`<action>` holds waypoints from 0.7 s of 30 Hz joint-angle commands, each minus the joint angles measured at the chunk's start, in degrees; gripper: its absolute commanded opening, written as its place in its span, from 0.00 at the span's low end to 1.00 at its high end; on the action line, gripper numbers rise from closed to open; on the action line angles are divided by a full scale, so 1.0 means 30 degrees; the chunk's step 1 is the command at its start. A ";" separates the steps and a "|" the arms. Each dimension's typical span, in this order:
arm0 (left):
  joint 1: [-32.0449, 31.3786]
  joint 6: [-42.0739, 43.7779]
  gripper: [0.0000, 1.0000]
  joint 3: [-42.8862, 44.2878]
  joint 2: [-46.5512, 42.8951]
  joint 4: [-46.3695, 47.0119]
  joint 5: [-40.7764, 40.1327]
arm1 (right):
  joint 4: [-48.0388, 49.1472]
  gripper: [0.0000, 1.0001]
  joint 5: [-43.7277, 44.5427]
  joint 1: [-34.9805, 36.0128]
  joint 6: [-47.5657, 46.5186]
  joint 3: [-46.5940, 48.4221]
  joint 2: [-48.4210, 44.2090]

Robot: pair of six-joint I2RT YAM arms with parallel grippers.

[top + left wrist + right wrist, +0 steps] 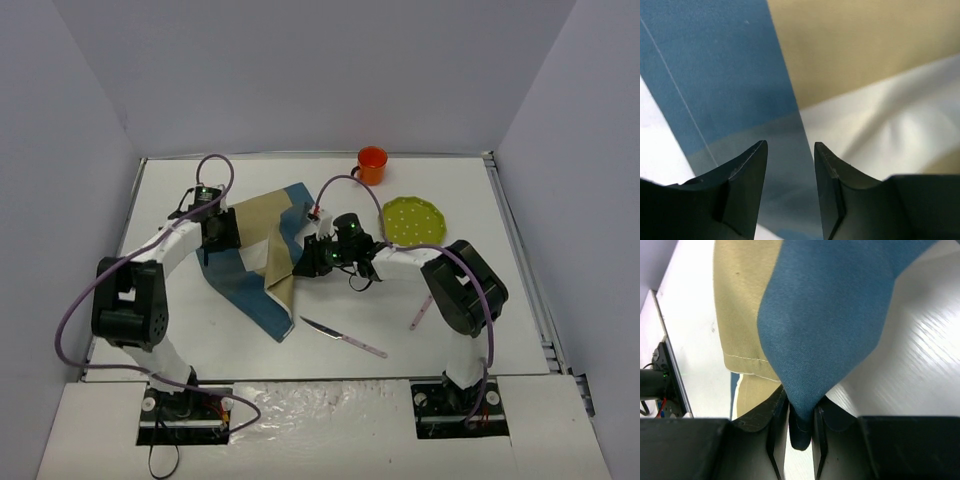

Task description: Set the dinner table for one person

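The blue-and-tan placemat (250,270) lies crumpled and partly folded on the left-centre of the white dinner table (470,200). My right gripper (308,260) is shut on a blue corner of the placemat (825,315), and the cloth is pinched between the fingertips (800,412). My left gripper (216,236) hovers close over the placemat's far left part. Its jaws (790,147) stand apart with nothing between them, and blue and tan cloth (725,75) shows below. A green plate (413,220), an orange cup (372,164) and a knife (343,337) lie on the table.
A thin pink utensil (421,312) lies by the right arm's elbow. The plate and cup sit at the back right, the knife near the front centre. Grey walls close in the table on three sides.
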 commanded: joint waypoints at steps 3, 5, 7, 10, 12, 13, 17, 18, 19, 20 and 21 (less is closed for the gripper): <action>0.0143 -0.0361 0.34 0.2764 0.3338 -0.0572 -0.2744 | -0.0331 0.17 0.0311 -0.0846 -0.0820 -0.0354 -0.1357; 0.0143 -0.0413 0.33 0.3531 0.4288 -0.1311 -0.3204 | -0.1509 0.15 0.0753 -0.1052 -0.1378 -0.0354 -0.1725; 0.0215 -0.0486 0.33 0.3997 0.5032 -0.2046 -0.3624 | -0.2900 0.10 0.1639 -0.1368 -0.1903 -0.0450 -0.2363; 0.0370 -0.0754 0.33 0.4443 0.5687 -0.2592 -0.4047 | -0.5136 0.09 0.3000 -0.1798 -0.2625 -0.0806 -0.3299; 0.0410 -0.0925 0.33 0.4509 0.5904 -0.2818 -0.4538 | -0.6340 0.09 0.4673 -0.1941 -0.2627 -0.1064 -0.4212; 0.0447 -0.0963 0.33 0.4537 0.6061 -0.2893 -0.4726 | -0.6949 0.09 0.4876 -0.1966 -0.2607 -0.1119 -0.4283; 0.0756 -0.1242 0.33 0.4861 0.6528 -0.3725 -0.5333 | -0.9311 0.10 0.8070 -0.1967 -0.2074 -0.1406 -0.5963; 0.0846 -0.1344 0.33 0.4850 0.6540 -0.3793 -0.5502 | -0.9617 0.10 0.8299 -0.1966 -0.1883 -0.1441 -0.6137; 0.0936 -0.1445 0.33 0.4838 0.6551 -0.3861 -0.5671 | -0.9922 0.10 0.8527 -0.1966 -0.1691 -0.1475 -0.6308; 0.1038 -0.1530 0.33 0.4847 0.6566 -0.3901 -0.5804 | -1.0192 0.11 0.8727 -0.1958 -0.1512 -0.1504 -0.6458; 0.1157 -0.1590 0.33 0.4886 0.6586 -0.3902 -0.5886 | -1.0413 0.12 0.8887 -0.1939 -0.1353 -0.1524 -0.6578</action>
